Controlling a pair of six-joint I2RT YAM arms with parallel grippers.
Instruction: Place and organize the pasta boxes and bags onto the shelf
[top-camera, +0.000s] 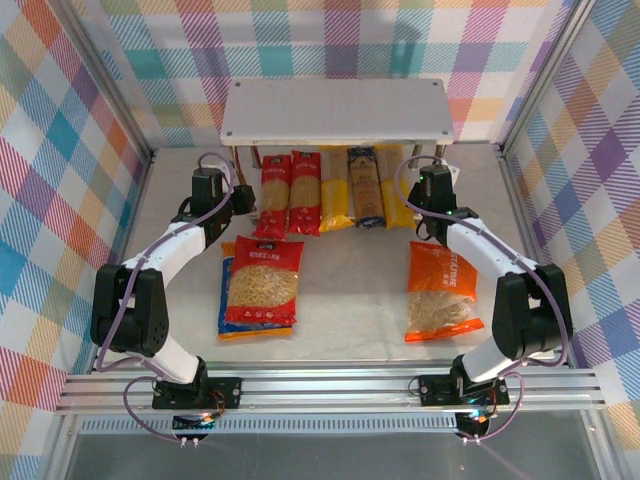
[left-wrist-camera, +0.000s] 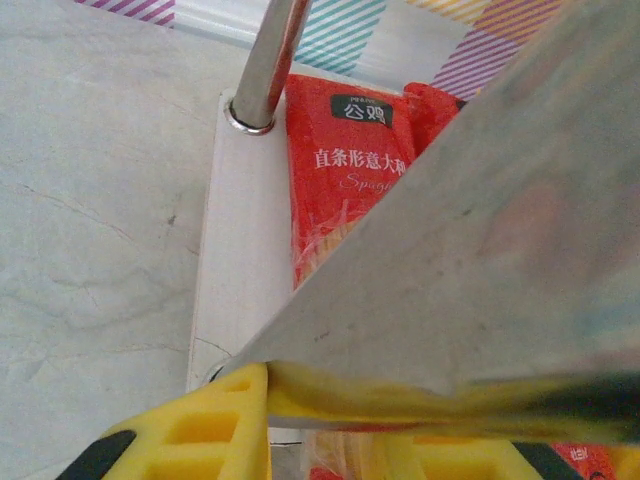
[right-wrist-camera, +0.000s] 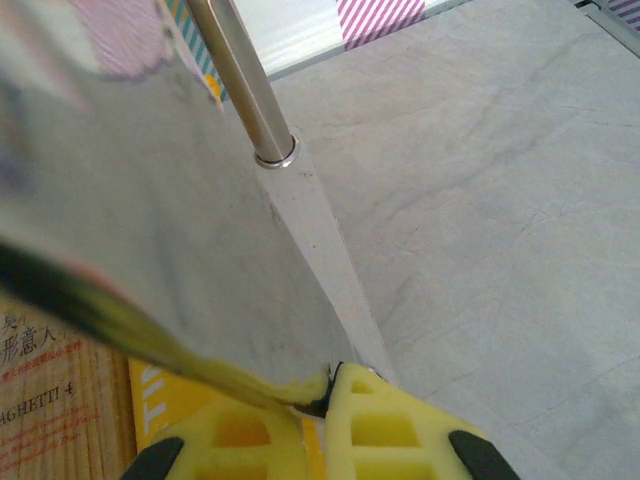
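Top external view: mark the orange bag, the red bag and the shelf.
orange bag (top-camera: 438, 272), top external view, on its printed upper half.
red bag (top-camera: 265, 290), top external view, on its clear window.
shelf (top-camera: 337, 110), top external view, middle of its top board.

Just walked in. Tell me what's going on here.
Both arms reach to the front corners of the shelf. The right gripper seems to pinch the top board's edge. The left gripper is at that edge too, but its grip is unclear. Five boxes lie side by side on the lower board. The bags are on the table: a red bag atop a blue bag on the left, an orange bag on the right.
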